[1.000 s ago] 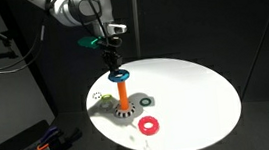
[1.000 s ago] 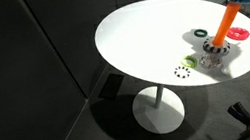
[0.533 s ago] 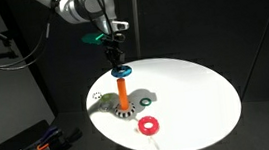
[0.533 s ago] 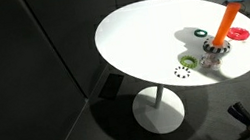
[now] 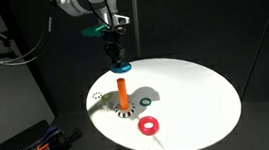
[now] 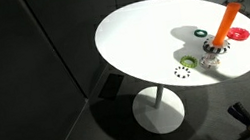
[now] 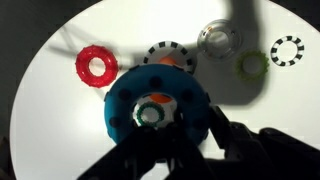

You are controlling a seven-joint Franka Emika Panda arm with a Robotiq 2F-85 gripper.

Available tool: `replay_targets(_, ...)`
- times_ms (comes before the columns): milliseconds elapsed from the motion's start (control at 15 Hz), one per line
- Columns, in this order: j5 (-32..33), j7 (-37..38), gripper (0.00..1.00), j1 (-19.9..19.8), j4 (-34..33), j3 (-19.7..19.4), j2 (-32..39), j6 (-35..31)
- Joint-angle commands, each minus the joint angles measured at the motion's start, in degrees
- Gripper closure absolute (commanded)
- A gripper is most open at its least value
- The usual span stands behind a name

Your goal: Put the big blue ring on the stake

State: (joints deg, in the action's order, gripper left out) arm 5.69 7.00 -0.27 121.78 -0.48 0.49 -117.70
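Compared with a second ago the claw has lifted; then the blue ring sat at the top of the peg, and now it hangs above the peg, apart from its tip, in an exterior view; the peg has not moved on the white table. The claw's fingers are closed on the ring's rim and hold it flat. In the wrist view the peg's orange top shows through the ring's hole, so the ring is roughly over the peg.

Around the peg: a red ring lies flat near the table edge; a small dark green ring lies to one side of the peg's base; a black-and-white dotted ring and a pale green ring lie side by side on the peg's other side; a shiny round cap lies near them.
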Motion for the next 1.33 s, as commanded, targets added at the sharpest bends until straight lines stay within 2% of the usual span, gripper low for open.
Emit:
replay_targets(0, 0.1, 0.08, 0.9, -0.41, -2.07, -0.4, -0.71, 3.87)
replay_targets(867, -0.56, 0.63, 0.9, -0.22, 1.53, -0.29, -1.19, -0.45)
replay_targets(1267, -0.29, 1.04, 0.9, -0.01, 4.15, -0.03, -0.87, -4.68)
